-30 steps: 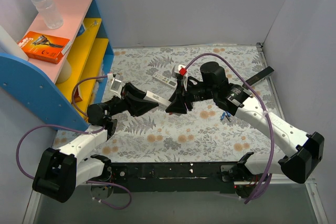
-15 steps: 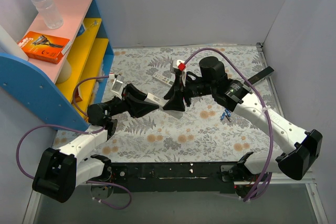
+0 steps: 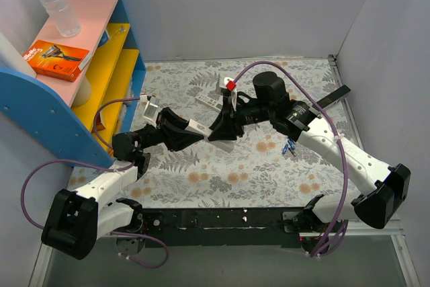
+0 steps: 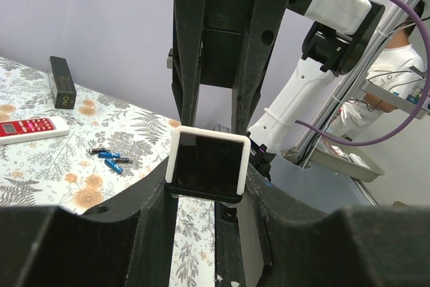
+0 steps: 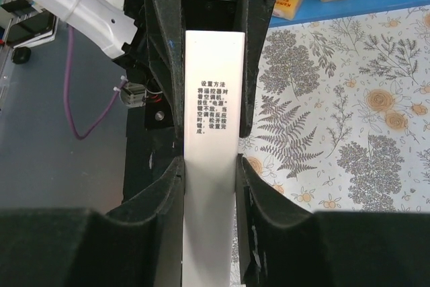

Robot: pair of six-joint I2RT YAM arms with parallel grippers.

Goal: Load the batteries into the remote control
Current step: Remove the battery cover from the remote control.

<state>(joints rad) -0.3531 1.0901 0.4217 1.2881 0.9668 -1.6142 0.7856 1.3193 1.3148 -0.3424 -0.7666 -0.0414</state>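
The remote control (image 3: 196, 126) is a long white bar held in the air between both grippers over the middle of the table. My left gripper (image 3: 191, 133) is shut on its dark end (image 4: 208, 166). My right gripper (image 3: 216, 132) is shut on its white body, whose face with printed text (image 5: 209, 109) shows in the right wrist view. The two grippers face each other, tips almost touching. The batteries (image 3: 289, 147), small blue cylinders, lie loose on the floral cloth to the right and also show in the left wrist view (image 4: 111, 160).
A shorter white remote with buttons (image 3: 209, 102) lies behind the grippers. A black box (image 3: 336, 95) lies at the far right. A blue and yellow shelf (image 3: 101, 78) stands at the left, with a bottle (image 3: 54, 1) and an orange box (image 3: 57, 58) on it.
My right gripper has moved up slightly. The left arm has barely moved.
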